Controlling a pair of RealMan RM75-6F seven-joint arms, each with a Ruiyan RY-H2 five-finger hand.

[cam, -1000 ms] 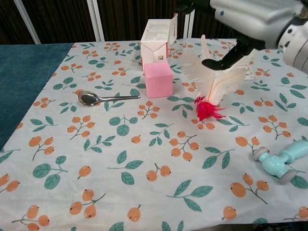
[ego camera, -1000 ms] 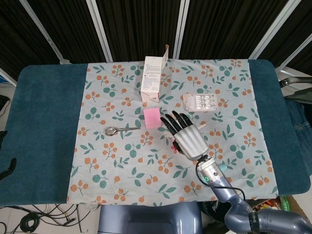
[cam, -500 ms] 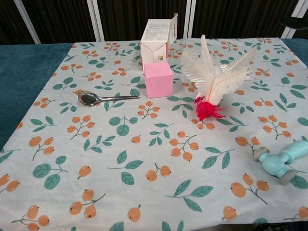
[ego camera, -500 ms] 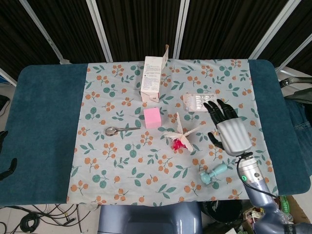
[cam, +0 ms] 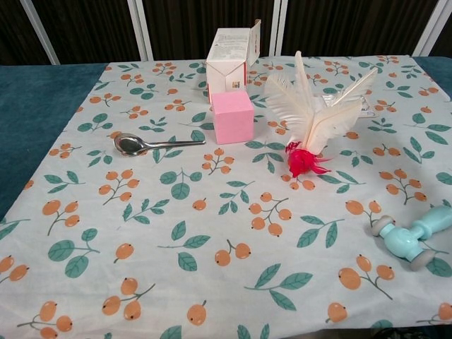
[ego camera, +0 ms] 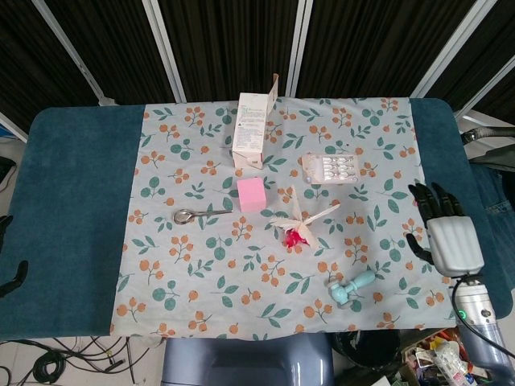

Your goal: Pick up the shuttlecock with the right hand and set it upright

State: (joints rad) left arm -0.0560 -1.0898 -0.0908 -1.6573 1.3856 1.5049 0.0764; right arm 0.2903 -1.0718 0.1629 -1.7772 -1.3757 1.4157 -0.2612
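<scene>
The shuttlecock [ego camera: 298, 226] has white feathers and a red base. It stands near the middle of the floral cloth, base down and feathers fanning upward, leaning slightly in the chest view [cam: 311, 123]. Nothing touches it. My right hand [ego camera: 447, 233] hovers far to its right over the blue cover at the table's right edge, its fingers spread and holding nothing; the chest view does not show it. Only dark slivers of my left hand [ego camera: 10, 275] show at the left edge of the head view.
A pink cube [ego camera: 251, 194] sits just left of the shuttlecock, with a spoon [ego camera: 197, 215] further left. A white carton [ego camera: 251, 129] stands behind, and a blister pack [ego camera: 330, 168] lies at the back right. A teal hammer-shaped toy [ego camera: 350, 288] lies near the front right.
My right hand has let go of the shuttlecock and drawn away to the right edge of the table. The shuttlecock stays standing where it was.
</scene>
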